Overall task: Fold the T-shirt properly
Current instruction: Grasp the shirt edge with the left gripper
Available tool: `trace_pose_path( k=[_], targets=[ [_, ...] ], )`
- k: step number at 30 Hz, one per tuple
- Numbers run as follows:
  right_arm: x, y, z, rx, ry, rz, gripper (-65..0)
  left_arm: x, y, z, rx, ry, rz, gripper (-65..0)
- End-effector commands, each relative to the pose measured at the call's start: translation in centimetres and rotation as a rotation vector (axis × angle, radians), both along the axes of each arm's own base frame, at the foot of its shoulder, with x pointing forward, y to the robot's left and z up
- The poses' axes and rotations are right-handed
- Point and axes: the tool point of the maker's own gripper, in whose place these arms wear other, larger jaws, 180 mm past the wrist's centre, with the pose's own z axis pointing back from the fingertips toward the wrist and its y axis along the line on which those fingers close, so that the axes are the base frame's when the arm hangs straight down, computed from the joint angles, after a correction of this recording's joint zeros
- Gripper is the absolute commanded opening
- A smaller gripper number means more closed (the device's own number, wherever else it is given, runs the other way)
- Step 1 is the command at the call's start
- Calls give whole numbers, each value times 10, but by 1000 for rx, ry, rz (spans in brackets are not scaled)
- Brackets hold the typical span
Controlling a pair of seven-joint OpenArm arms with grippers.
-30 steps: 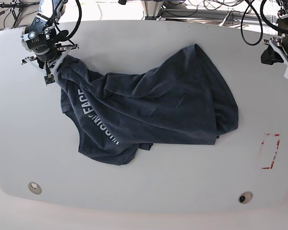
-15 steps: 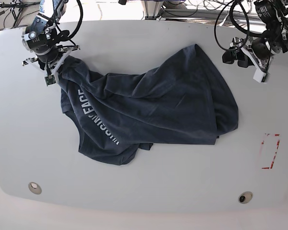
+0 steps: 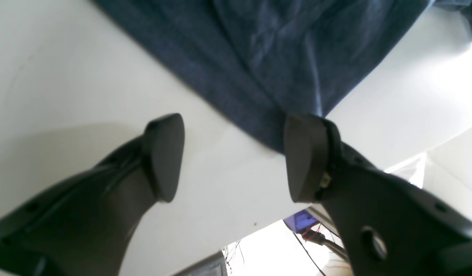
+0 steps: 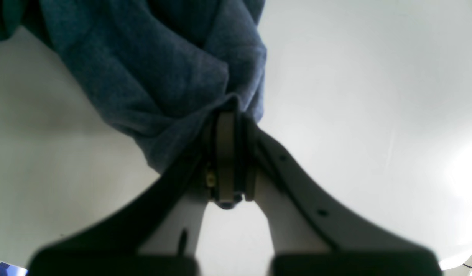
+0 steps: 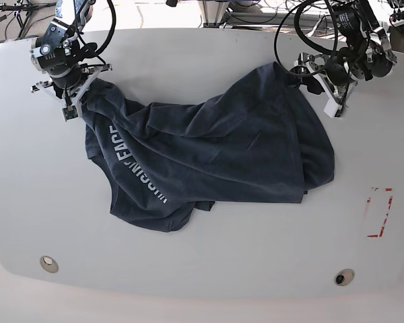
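The worktop (image 5: 209,269) carries the T-shirt (image 5: 209,155), bunched across its middle and nowhere near folded. My right hand (image 4: 226,126) is clamped on one corner; my left hand (image 3: 234,157) gapes empty by another.

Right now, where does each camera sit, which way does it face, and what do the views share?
Base: overhead, looking down on the white table, the T-shirt and both arms.
Left wrist: behind the open left gripper, facing a corner of the T-shirt.
Right wrist: behind the right gripper, shut on bunched fabric.
Shared: all show the T-shirt; base also shows the left gripper and right gripper.
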Motion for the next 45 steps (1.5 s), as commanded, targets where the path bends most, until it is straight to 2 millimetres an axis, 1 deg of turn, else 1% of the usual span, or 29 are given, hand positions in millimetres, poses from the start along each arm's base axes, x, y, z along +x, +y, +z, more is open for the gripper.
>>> trace_pose_path(
  k=[1, 6, 8, 13, 16, 19, 21, 25, 27, 29, 30, 32, 33, 40, 43, 45],
  targets=[
    [9, -2, 10, -9, -47, 3, -650, -3, -2, -12, -5, 40, 14, -260],
    [10, -2, 11, -8, -48, 4, -650, -2, -4, -32, -29, 82, 44, -260],
    [10, -2, 11, -8, -48, 4, -650, -2, -6, -37, -46, 81, 54, -260],
    [11, -2, 11, -8, -53, 4, -650, 2, -26, -45, -88, 74, 19, -260],
    [11, -2, 11, -8, -53, 4, -650, 8, -38, -47, -107, 74, -10, -260],
    [12, -2, 12, -8, -55, 4, -650, 9, -50, -52, -133, 93, -35, -261],
    [12, -2, 12, -8, -55, 4, -650, 7, -57, -56, -151, 109, -39, -264],
    [12, -2, 12, -8, -55, 4, -650, 6, -61, -57, -160, 114, -40, -272],
    [12, -2, 12, -8, -55, 4, -650, 11, -62, -56, -161, 106, -40, -326],
    [12, -2, 12, -8, -55, 4, -650, 15, -62, -54, -161, 97, -41, -431],
    [12, -2, 12, -8, -55, 4, -650, 17, -61, -54, -160, 95, -41, -521],
    [12, -2, 12, -7, -55, 5, -650, 18, -61, -53, -158, 92, -42, -628],
    [12, -2, 12, -7, -55, 5, -650, 19, -60, -53, -156, 90, -42, -650],
    [17, -2, 15, -7, -69, 5, -650, 27, -55, -47, -149, 63, -40, -650],
    [20, -2, 17, -8, -78, 5, -650, 41, -42, -31, -99, 1, -55, -650],
    [23, -2, 19, -9, -89, 5, -650, 47, -37, -20, -73, -39, -64, -650]
  ],
)
